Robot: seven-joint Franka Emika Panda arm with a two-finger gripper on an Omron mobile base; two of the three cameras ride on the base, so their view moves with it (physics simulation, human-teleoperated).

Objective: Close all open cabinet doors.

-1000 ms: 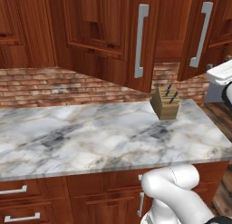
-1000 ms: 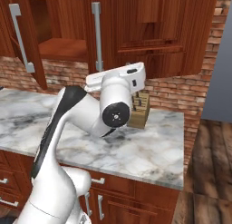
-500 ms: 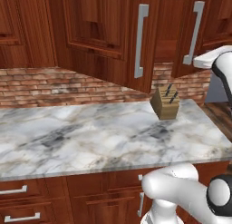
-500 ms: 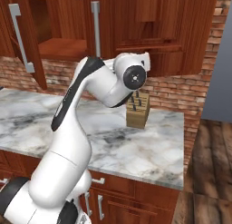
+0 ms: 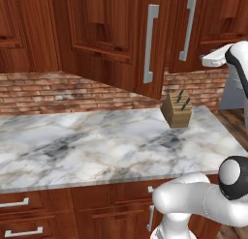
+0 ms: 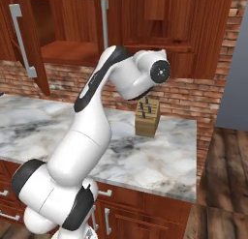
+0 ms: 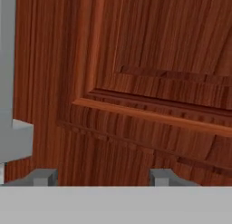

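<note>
Not done yet. At the top middle of the left base view, one of the cabinet doors (image 5: 111, 39) hangs far out over the counter (image 5: 72, 141), with its long grey handle (image 5: 150, 42) near its right edge. Open for sure. In the right base view, upper left, a bare shelf (image 6: 72, 52) inside the cabinet, out in plain sight, so nothing shuts that box yet.

Just to the right in the left base view, a second door (image 5: 175, 20) with its own grey handle (image 5: 188, 30). Hard to tell if shut all the way or out a little.

Up close in the hand view, brown wood with a sunken panel (image 7: 149, 82), and a strip of grey handle (image 7: 8, 73) at the left edge. The gripper (image 7: 102, 177) at the bottom of that view, its two small tips apart, with nothing held between them and only flat wood behind. Looks very near the door face, maybe touching, but too close to say.

At the right side of the counter, a knife block (image 5: 176, 110), well under the doors and out of the way.

Left to do, by the look of it: push the big door back flat, then check the one next to it. So partway there, with no door clearly closed so far.
</note>
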